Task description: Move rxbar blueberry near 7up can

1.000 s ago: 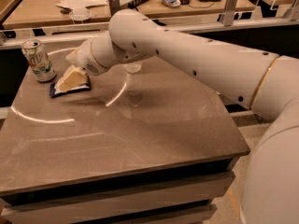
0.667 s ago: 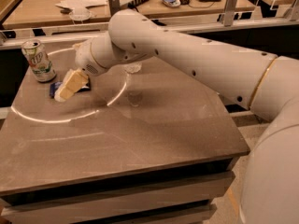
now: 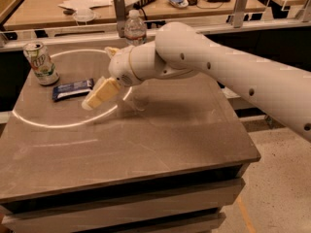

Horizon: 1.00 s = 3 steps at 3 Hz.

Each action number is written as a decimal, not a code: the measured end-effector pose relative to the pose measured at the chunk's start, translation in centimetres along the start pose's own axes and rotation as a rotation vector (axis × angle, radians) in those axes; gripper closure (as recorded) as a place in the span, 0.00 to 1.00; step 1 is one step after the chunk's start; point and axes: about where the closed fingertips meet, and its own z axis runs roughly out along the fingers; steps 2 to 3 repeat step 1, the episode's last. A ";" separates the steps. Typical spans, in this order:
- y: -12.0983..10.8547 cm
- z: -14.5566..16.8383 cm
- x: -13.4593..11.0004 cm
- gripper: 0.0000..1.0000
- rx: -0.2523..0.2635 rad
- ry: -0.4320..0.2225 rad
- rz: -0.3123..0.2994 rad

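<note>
We see our one arm (image 3: 228, 67) stretched in from the right edge of the view, a thick white limb running leftward and a little upward. It ends in a rounded wrist (image 3: 141, 64) (white, with a thin tan ring where the segments meet). From the wrist, the cream-coloured tool (image 3: 93, 101) angles down and to the left. It sits left of the view's centre, its tip the lowest point.

End effector (image 3: 99, 95) drawn back off the rxbar blueberry (image 3: 73, 89), now farther right of the 7up can (image 3: 41, 63), bar left uncovered, lying flat just right of the can
</note>
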 end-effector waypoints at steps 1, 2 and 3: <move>-0.5 -1.2 0.5 0.00 0.019 -0.002 0.013; -0.5 -1.2 0.5 0.00 0.019 -0.002 0.013; -0.5 -1.2 0.5 0.00 0.019 -0.002 0.013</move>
